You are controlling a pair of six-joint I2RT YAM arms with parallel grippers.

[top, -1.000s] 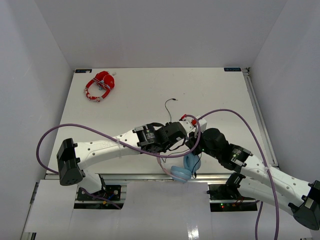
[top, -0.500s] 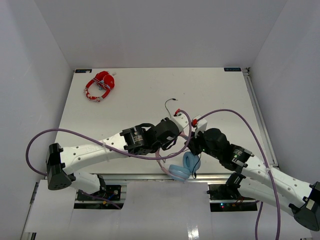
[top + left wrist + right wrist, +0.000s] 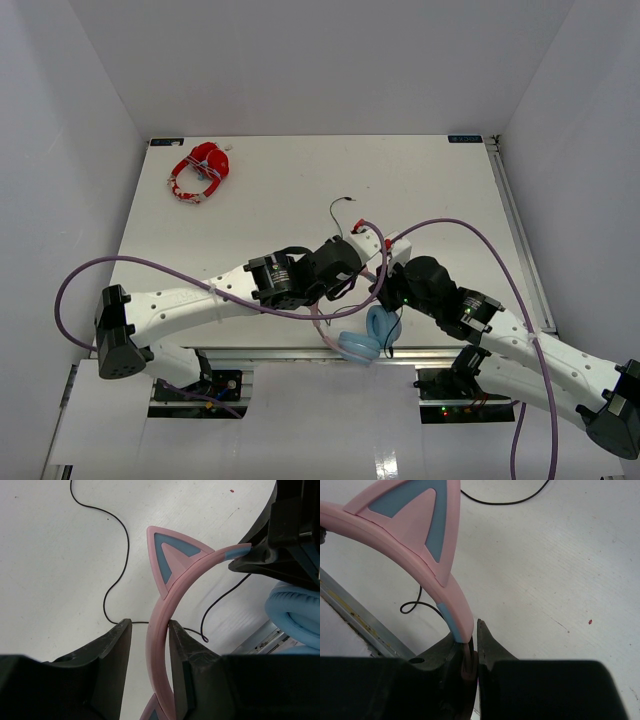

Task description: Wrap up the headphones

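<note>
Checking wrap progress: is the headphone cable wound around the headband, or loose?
Loose: the black cable trails in curves across the table; no turns show on the visible pink headband.

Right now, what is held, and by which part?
The right gripper clamps the headphones by one end of the headband. The left gripper straddles the headband loosely.

Headphones [image 3: 159,605]: headband pink; cat ear [image 3: 172,555] pink with a light blue triangular inset; band end light blue; ear cups [image 3: 366,338] light blue; cable [image 3: 117,575] black. Other headphones [image 3: 200,172]: red with white markings. Table [image 3: 300,190] white; one small red speck [image 3: 590,622] on it. Left arm [image 3: 190,298] and right arm [image 3: 545,350]: white links, black joints; left gripper [image 3: 148,627] and right gripper [image 3: 472,632] matt black. Hoses [image 3: 480,232] along both arms purple. Walls [image 3: 320,60] pale grey-white.
</note>
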